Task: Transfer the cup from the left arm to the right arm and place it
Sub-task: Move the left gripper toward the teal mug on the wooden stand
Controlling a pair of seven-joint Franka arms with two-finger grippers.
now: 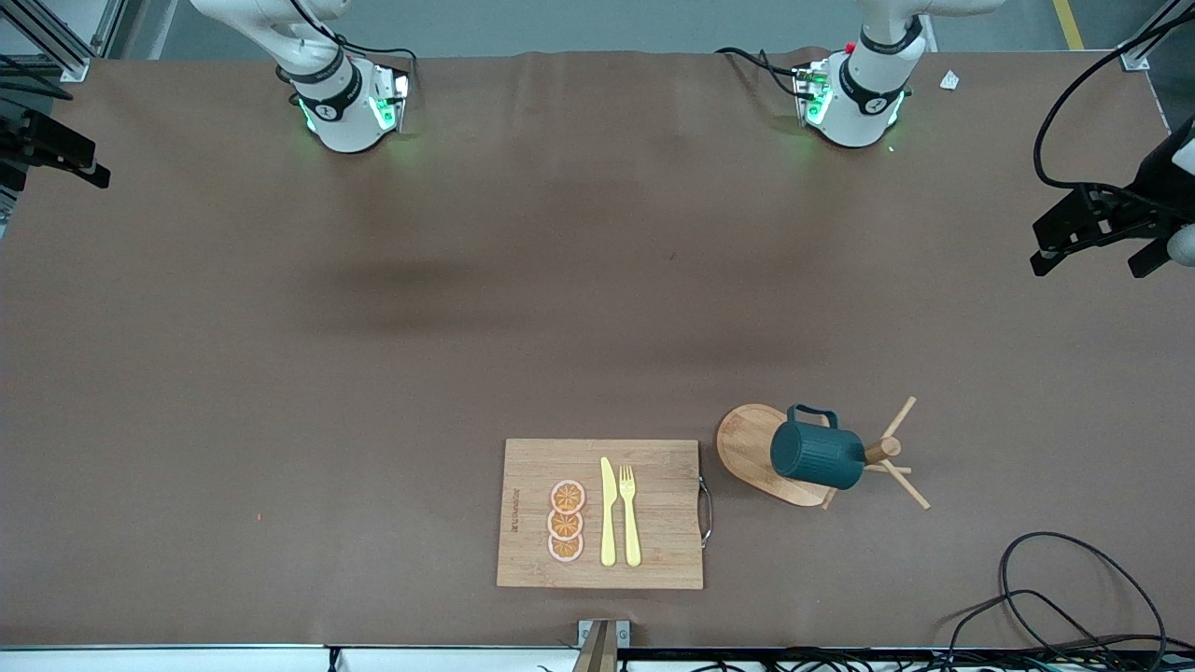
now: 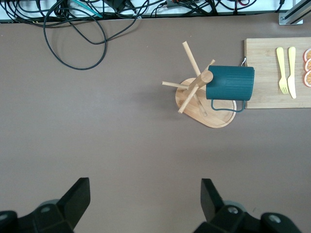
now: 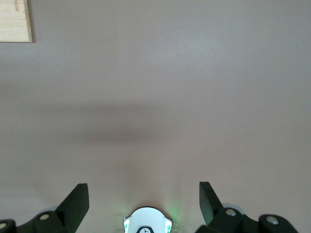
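While the cup (image 1: 818, 455) is hanging on the rack (image 1: 761, 455), we are holding both grippers (image 2: 143, 204) (image 3: 143, 204) released (nothing grasped).

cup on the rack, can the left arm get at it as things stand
Probably yes: the cup hangs on the wooden rack with bare table around, and the left gripper hangs open above that end of the table.
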